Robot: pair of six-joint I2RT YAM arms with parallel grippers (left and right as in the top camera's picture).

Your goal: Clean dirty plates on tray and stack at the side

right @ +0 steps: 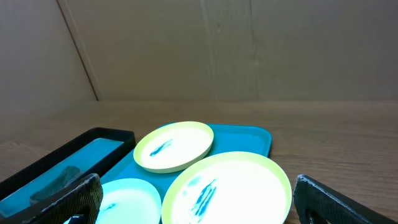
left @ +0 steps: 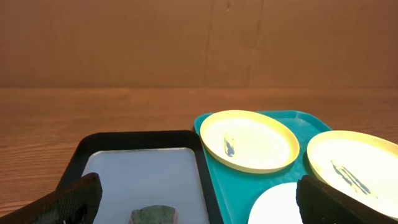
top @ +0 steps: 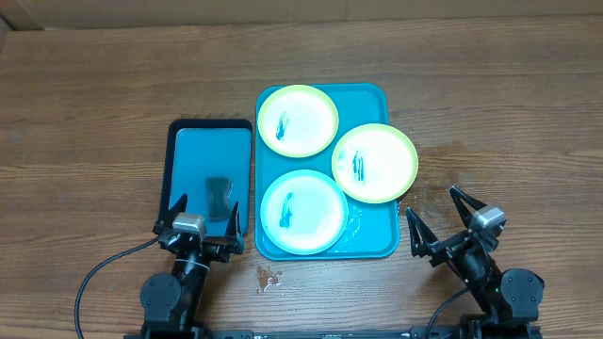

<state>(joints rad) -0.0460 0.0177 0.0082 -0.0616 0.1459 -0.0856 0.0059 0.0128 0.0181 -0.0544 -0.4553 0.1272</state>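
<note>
Wood-grain tabletop (top: 113,85) stretches under both my arms, and my wrist cameras show a plain brown cardboard wall (right: 249,50) behind it. At the middle lies the large rectangular teal-blue plastic tray (top: 367,91) with all three plates on it.

The far lime-green round plastic plate (top: 298,121) sits in the tray's far left corner. The second lime-green round plastic plate (top: 374,162) lies toward the right, its edge hanging out over the tray's right rim. The light blue round plastic plate (top: 303,212) occupies the near left part. The three lie edge to edge; I cannot tell whether any rim overlaps another. Each pale centre carries a dark blue smear.

Just beside the tray's left side is a smaller black-rimmed blue tray (top: 212,123) holding a dark grey-green pad (top: 220,193) near its near end. A small wet spill lies on the tabletop just in front of the big tray.

My left gripper (top: 201,211) hovers over the near end of the small tray, spread wide and holding nothing, with the pad just ahead of it. My right gripper (top: 433,205) is near the big tray's near right corner, also spread wide and empty, apart from every plate.
</note>
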